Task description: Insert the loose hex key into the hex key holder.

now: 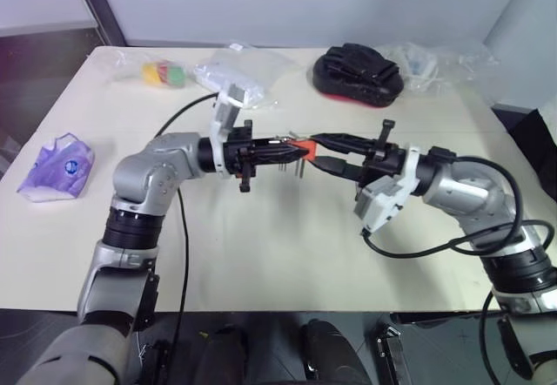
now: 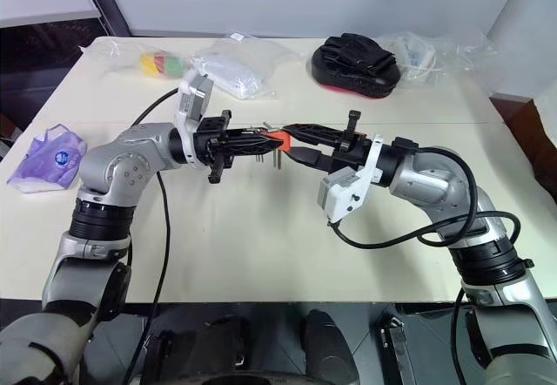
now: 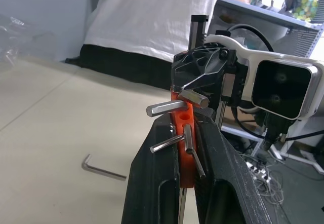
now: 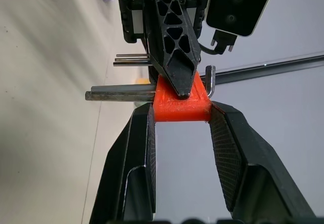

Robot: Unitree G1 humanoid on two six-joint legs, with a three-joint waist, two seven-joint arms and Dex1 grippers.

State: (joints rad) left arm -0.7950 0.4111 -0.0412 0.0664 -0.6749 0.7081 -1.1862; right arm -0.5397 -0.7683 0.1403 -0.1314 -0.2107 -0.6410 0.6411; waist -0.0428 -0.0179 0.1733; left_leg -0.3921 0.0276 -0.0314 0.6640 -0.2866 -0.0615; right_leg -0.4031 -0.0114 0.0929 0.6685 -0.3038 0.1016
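You are holding both arms over the cream table (image 1: 261,254), mid-frame, so the parts meet in the air. Your right gripper (image 1: 306,152) is clamping the small red-orange plastic hex key holder (image 1: 302,149) by its sides, steadying it, I judge, for the handover or insertion. Your left gripper (image 1: 294,150) is closing on the same block from the opposite side, its dark keys sticking out. The loose hex key (image 3: 103,168), a thin silver L-shaped rod, is lying on the table, lower left of the left wrist view, untouched. No readable writing anywhere.
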